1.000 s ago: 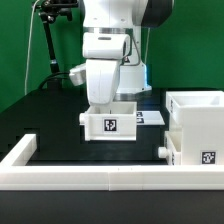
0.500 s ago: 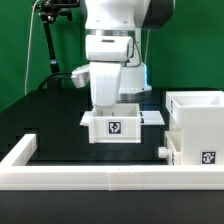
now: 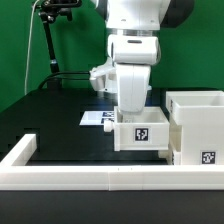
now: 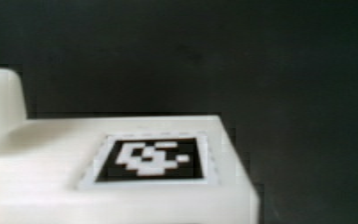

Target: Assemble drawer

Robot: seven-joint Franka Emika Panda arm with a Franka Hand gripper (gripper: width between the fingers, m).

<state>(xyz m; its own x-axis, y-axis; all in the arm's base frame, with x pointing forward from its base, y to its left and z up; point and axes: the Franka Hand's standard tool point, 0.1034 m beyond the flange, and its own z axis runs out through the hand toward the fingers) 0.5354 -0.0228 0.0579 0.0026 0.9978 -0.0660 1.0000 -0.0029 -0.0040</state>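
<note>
One small tray (image 3: 141,132) hangs under the arm, just beside the shell (image 3: 198,128).

The arm's jaws reach down into the tray's open top; they are nearly shut, gripping the tray. The tagged tray sits at the shell's nine o'clock, above the black bench (image 3: 60,115), marker board (image 3: 96,118) behind.

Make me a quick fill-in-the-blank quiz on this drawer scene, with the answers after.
1. The tray under the gripper sits on the shell's exterior-view ____ side.
2. The table is colored ____.
3. The marker board lies ____ the tray in the exterior view.
Answers: left; black; behind
</note>
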